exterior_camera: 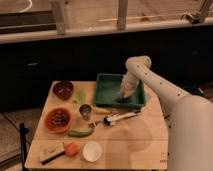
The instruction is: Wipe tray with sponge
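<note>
The gripper point(123, 97) is closed, low inside the green tray point(106, 94) at its right side; the sponge is hidden.

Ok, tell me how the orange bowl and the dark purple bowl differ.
The orange bowl is wider and holds dark round pieces; the dark purple bowl is smaller and looks empty. The orange bowl sits nearer the table's front edge, the purple one behind it. Both are round and left of the tray, where the end effector reaches down.
</note>
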